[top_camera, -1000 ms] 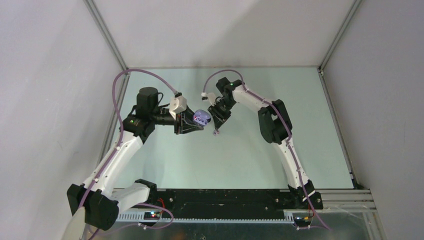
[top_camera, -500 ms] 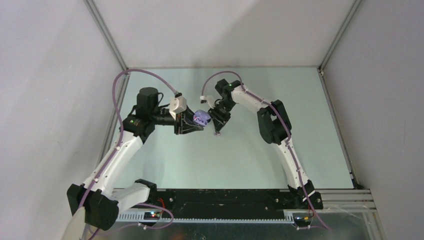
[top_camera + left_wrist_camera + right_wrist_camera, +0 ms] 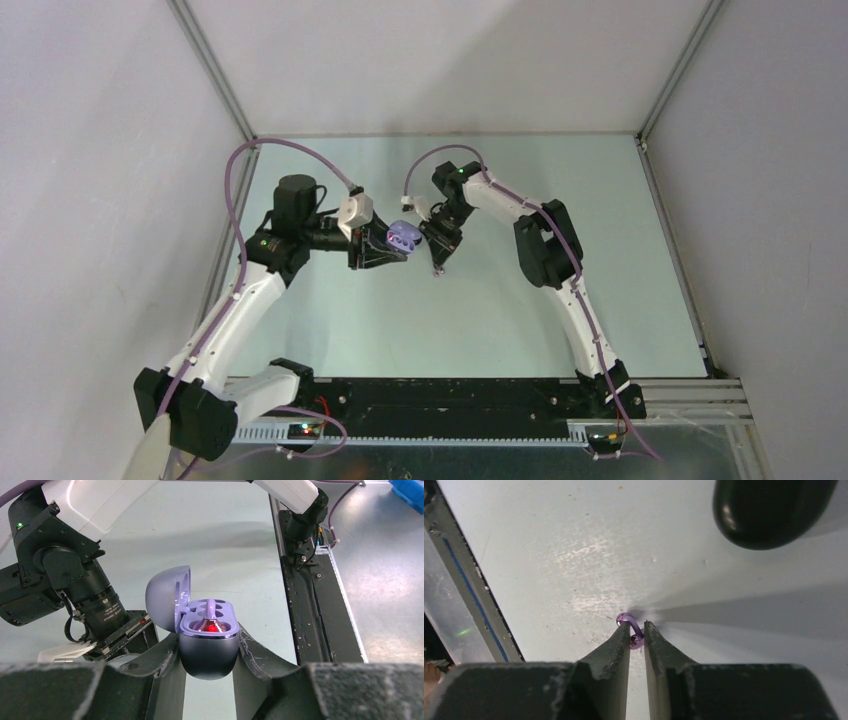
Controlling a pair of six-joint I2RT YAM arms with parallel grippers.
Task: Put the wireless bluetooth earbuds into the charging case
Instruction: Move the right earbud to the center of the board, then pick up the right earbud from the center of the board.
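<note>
Closing: right gripper (image 3: 636, 630) has drawn its jaws in from wider to a narrow pinch on the lilac bud (image 3: 623, 618), which lies on the table (image 3: 574, 555)
Meaning: looks like the pick-up step, with the carry to the case next
Left gripper (image 3: 207, 647): clamps the case (image 3: 207, 655) by its body, held above the table
Case: lid (image 3: 167, 597) tipped back; red light (image 3: 212, 628) glows inside; no bud clearly seated in its sockets
</note>
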